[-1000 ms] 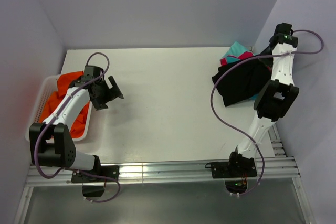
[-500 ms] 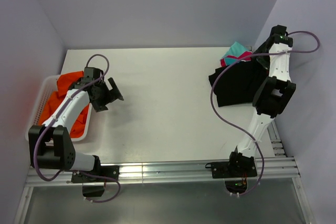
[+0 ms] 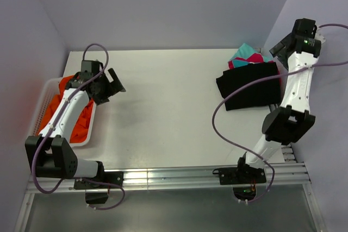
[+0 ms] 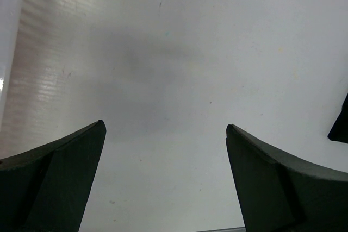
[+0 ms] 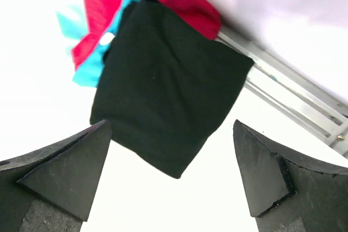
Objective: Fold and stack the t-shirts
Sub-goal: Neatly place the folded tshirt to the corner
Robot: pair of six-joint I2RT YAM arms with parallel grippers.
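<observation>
Top external view: the black t-shirt (image 3: 249,86) lies folded into a flat rectangle at the far right of the table (image 3: 163,112). It rests on the teal t-shirt (image 3: 246,52) and the pink-red t-shirt (image 3: 235,63), whose edges poke out beyond its far side (both look rumpled rather than squared). The right hand (image 5: 171,125) hangs above this pile with its fingers wide apart and nothing between them; its wrist camera looks down on the black cloth. On the left, the orange t-shirt (image 3: 82,126) sits crumpled in a white basket (image 3: 39,111) at the table's left edge. The left hand (image 4: 164,127) hovers just beside the basket over bare tabletop, fingers likewise spread and holding nothing.
</observation>
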